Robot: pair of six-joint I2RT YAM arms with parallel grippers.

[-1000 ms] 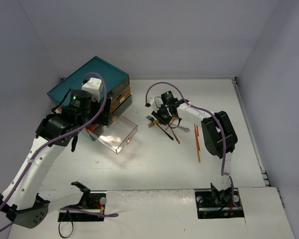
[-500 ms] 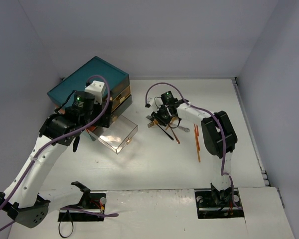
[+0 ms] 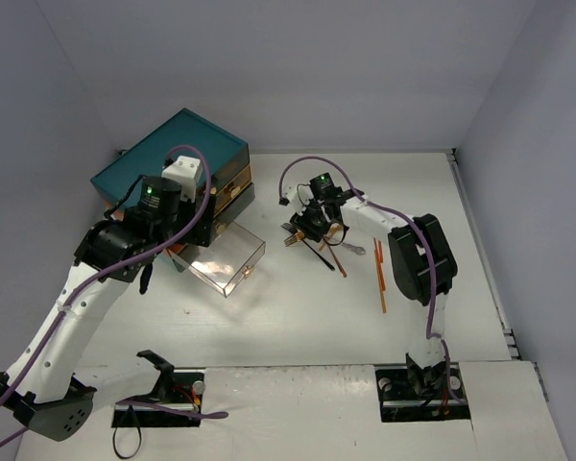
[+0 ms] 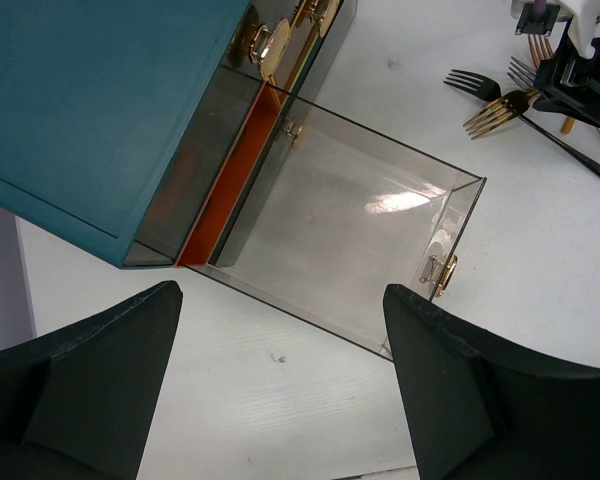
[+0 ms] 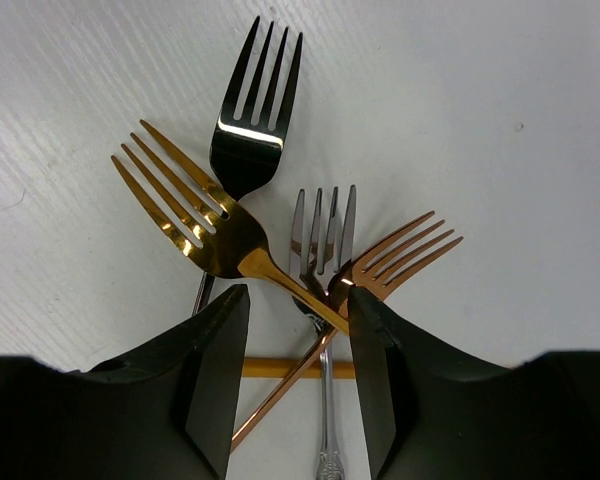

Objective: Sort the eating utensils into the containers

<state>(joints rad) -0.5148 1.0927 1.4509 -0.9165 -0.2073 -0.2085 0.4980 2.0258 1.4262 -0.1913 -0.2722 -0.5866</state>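
Observation:
Several forks lie crossed on the white table: a black one [image 5: 250, 130], a gold one [image 5: 195, 215], a silver one [image 5: 323, 235] and a copper one [image 5: 405, 260]. My right gripper [image 5: 298, 300] stands open low over them, its jaws either side of the crossed handles, with an orange chopstick [image 5: 280, 368] beneath. The gold fork's handle reaches the right finger [image 5: 365, 340]. The teal chest [image 3: 173, 154] sits at the back left with one clear drawer [image 4: 460, 235] pulled out and empty. My left gripper [image 4: 280, 295] hangs open above the table by that drawer's front corner.
More orange chopsticks [image 3: 380, 274] lie right of the fork pile, beside the right arm's elbow [image 3: 420, 257]. The silver and black forks' handles stick out of the pile. Gold handles [image 4: 270, 45] mark the shut drawers.
The right gripper's jaws have spread wider over the forks. The left wrist has barely moved, its jaws unchanged.

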